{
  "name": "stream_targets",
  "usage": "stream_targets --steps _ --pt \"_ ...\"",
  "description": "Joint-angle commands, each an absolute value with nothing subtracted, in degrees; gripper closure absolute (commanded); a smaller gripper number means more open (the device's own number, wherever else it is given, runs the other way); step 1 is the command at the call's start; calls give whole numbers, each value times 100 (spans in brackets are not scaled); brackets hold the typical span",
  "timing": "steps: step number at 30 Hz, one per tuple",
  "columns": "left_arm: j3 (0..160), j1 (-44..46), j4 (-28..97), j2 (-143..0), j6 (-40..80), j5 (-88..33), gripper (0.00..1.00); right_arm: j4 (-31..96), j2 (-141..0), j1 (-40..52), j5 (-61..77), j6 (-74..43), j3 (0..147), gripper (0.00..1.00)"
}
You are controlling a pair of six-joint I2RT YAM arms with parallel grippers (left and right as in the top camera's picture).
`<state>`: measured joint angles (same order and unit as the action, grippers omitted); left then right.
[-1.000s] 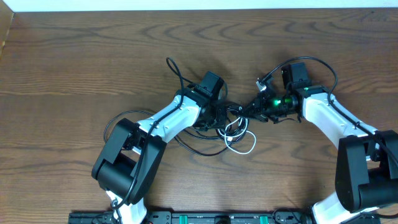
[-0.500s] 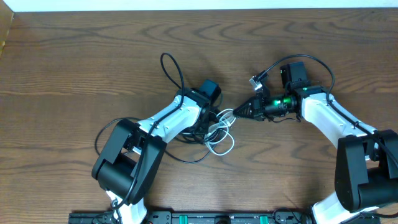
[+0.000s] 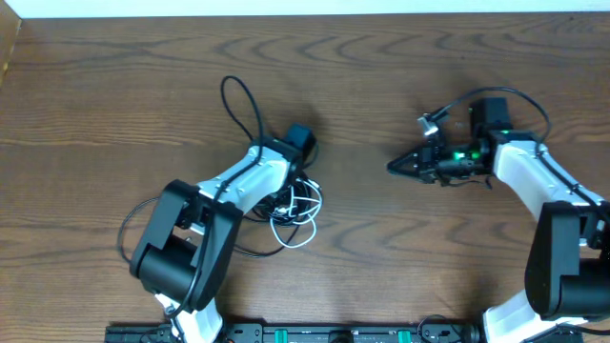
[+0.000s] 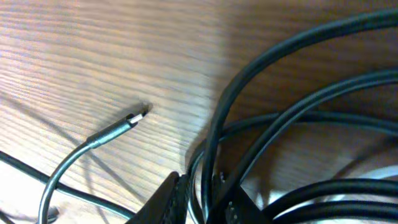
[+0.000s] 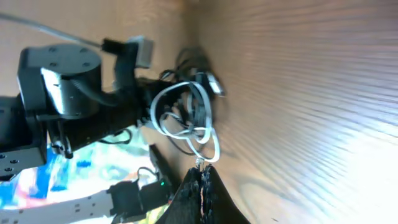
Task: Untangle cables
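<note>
The cables (image 3: 294,208) lie in a tangled bundle left of the table's centre. The bundle has black cords and one white cord (image 3: 297,229) in loops. One black loop (image 3: 238,103), the left arm's own cord, reaches toward the far side, and another black loop (image 3: 129,233) trails left. My left gripper (image 3: 289,189) is part open around black cords (image 4: 214,155) of the bundle. A loose plug end (image 4: 132,119) lies beside them. My right gripper (image 3: 394,167) is shut and empty, well to the right of the bundle. Its view shows the bundle (image 5: 186,115) beyond its fingertips (image 5: 200,177).
The brown wooden table (image 3: 400,57) ends at a white strip along the far edge. A thicker black cord (image 3: 515,95) belonging to the right arm arcs over its wrist. Both arm bases stand at the near edge (image 3: 286,333).
My left gripper has dragged the bundle to the left. My right gripper has drawn back to the right, and a wide gap has opened between it and the cables.
</note>
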<state>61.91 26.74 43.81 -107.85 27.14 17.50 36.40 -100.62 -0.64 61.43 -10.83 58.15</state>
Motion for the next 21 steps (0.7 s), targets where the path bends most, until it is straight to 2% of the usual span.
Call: stream_targets --steps 1,3,5,7,11,16,18,21 --pt "5833 2488 4211 -10965 2709 1662 79 3701 -10068 -213 5828 -893 5830 99" --pt "5833 2464 4167 -10965 2707 1455 79 3704 -10068 -202 5817 -895 5830 99" --pt "5833 2467 4112 -10965 2703 1293 79 3697 -10068 -130 5817 -895 5830 94" --pt "5833 2467 4104 -10965 2683 1282 79 3660 -10068 -23 5817 -895 5830 84" --pt "5833 2467 4091 -10965 2473 1125 80 3422 -10068 311 5782 -895 5830 72" --pt "5835 2464 3907 -10965 1391 -143 80 2956 -10068 871 5684 -893 5830 47" --pt "5833 2464 3883 -10965 1354 -355 80 2869 -10068 1081 5555 -895 5830 40" --pt "5835 2464 3887 -10965 1354 -462 80 2742 -10068 1424 5087 -1164 5830 37"
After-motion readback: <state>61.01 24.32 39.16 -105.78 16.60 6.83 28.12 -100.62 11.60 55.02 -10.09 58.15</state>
